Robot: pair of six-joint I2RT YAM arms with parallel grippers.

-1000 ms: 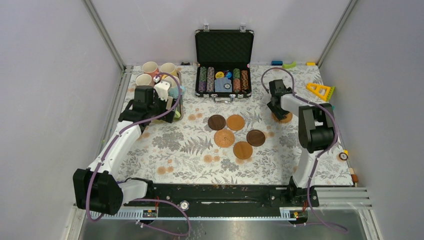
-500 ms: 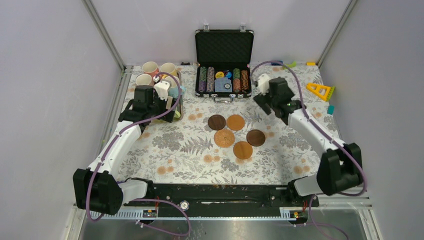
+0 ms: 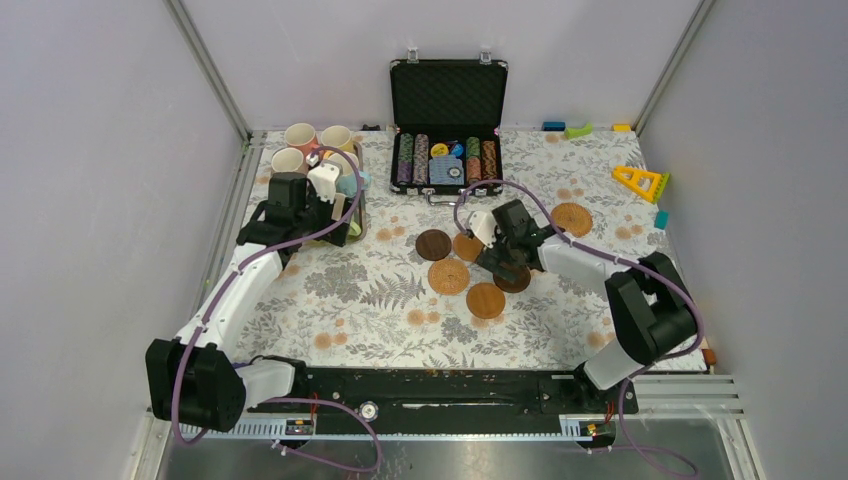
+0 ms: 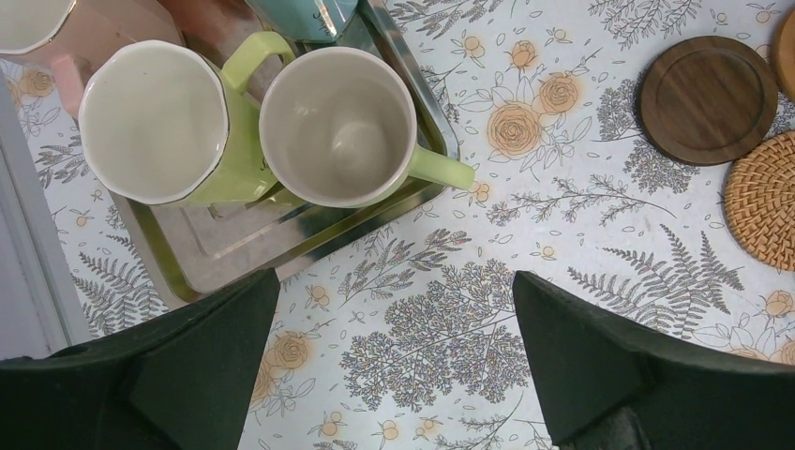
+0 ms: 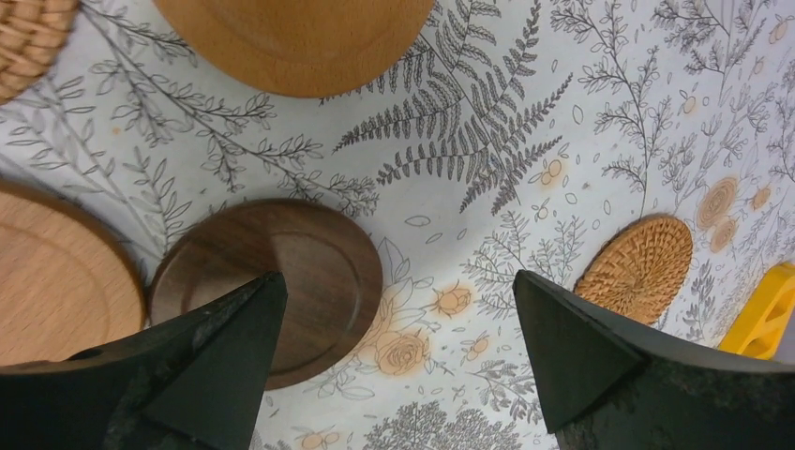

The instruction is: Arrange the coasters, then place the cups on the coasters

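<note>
Five coasters cluster mid-table: a dark one (image 3: 433, 244), an orange one (image 3: 464, 243), a woven one (image 3: 449, 276), an orange-brown one (image 3: 485, 300) and a second dark one (image 3: 518, 280) (image 5: 309, 272). A further woven coaster (image 3: 572, 219) (image 5: 637, 267) lies apart to the right. My right gripper (image 3: 500, 258) (image 5: 398, 366) hovers open, its left finger over the second dark coaster's edge. Cups stand at the far left: pink (image 3: 300, 136), yellow (image 3: 337, 137), cream (image 3: 288, 160), and two green ones (image 4: 155, 122) (image 4: 337, 127) on the tray. My left gripper (image 3: 305, 225) (image 4: 394, 375) hangs open and empty beside them.
The silver tray (image 4: 309, 234) holds the green mugs near the left wall. An open black case of poker chips (image 3: 447, 130) stands at the back centre. A yellow triangular toy (image 3: 640, 182) and small coloured blocks (image 3: 577, 129) lie at the back right.
My right arm swung left from the woven coaster at the right to the middle cluster, leaving that coaster on the cloth. The left arm has stayed still.
</note>
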